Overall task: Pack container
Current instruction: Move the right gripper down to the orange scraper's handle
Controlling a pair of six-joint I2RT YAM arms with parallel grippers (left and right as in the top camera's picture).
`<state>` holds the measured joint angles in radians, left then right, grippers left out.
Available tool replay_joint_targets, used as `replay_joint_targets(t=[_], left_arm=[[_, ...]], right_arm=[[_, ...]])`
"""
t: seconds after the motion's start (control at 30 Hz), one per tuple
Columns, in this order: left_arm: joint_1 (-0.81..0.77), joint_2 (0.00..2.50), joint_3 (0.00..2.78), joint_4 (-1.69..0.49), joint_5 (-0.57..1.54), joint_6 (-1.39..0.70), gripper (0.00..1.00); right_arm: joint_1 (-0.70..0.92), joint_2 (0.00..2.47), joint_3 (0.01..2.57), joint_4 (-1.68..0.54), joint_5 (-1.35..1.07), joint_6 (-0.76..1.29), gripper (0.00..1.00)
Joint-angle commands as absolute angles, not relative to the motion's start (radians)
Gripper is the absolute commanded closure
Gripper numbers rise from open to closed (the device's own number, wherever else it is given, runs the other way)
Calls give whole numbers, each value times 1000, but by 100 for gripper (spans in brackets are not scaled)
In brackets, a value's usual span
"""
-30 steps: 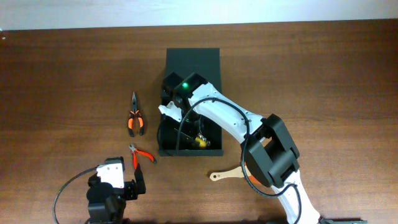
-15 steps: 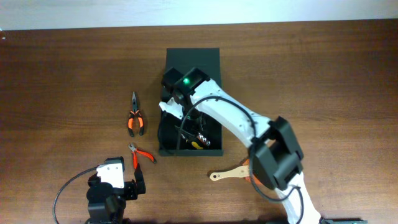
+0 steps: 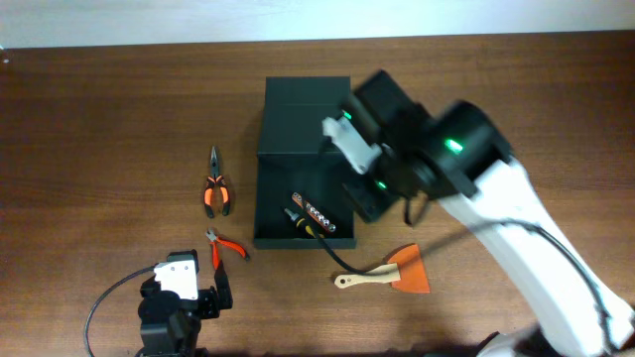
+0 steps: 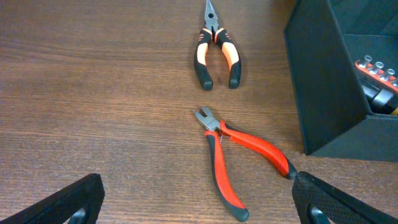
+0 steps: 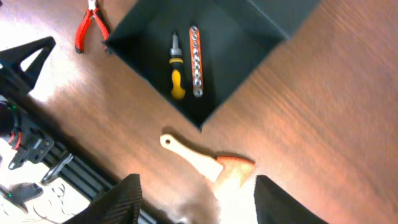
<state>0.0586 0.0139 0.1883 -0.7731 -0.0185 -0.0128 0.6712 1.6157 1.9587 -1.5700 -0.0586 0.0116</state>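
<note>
The dark green container point(image 3: 298, 129) stands open at mid table, its flap lid laid back on the far side. A yellow-handled screwdriver point(image 3: 304, 224) and an orange bit strip point(image 3: 323, 217) lie in its near end; both also show in the right wrist view, the screwdriver point(image 5: 176, 71) beside the strip point(image 5: 196, 61). My right gripper point(image 3: 362, 149) is open and empty, raised high over the container's right edge and blurred. My left gripper point(image 4: 199, 202) is open and empty, low over the table just short of the red cutters point(image 4: 233, 158).
Orange-and-black needle-nose pliers point(image 3: 216, 188) lie left of the container, with the red cutters point(image 3: 226, 246) nearer the front. A wooden-handled scraper with an orange blade point(image 3: 387, 275) lies in front of the container's right corner. The container's side wall point(image 4: 323, 93) stands right of the left gripper.
My right arm has risen out of the container and swung right and up. The screwdriver and bit strip now lie uncovered inside. The left arm has not moved.
</note>
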Motion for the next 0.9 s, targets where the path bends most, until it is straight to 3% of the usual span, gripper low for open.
replay_joint_targets(t=[0.0, 0.17, 0.37, 0.43, 0.63, 0.87], left_arm=[[63, 6, 183, -770, -15, -23, 1], [63, 6, 183, -770, -15, -23, 1], [63, 6, 183, -770, -15, -23, 1], [63, 6, 183, -770, -15, -23, 1], [63, 6, 183, -770, -15, -23, 1], [63, 6, 183, -770, -15, -23, 1]], right_arm=[[674, 1514, 1846, -1574, 15, 202, 38], [674, 1336, 1597, -1553, 42, 431, 19], [675, 1211, 1311, -1504, 34, 826, 17], [674, 1206, 1238, -1479, 30, 920, 12], [675, 1225, 1012, -1243, -159, 998, 7], [675, 1230, 773, -962, -200, 1280, 7]])
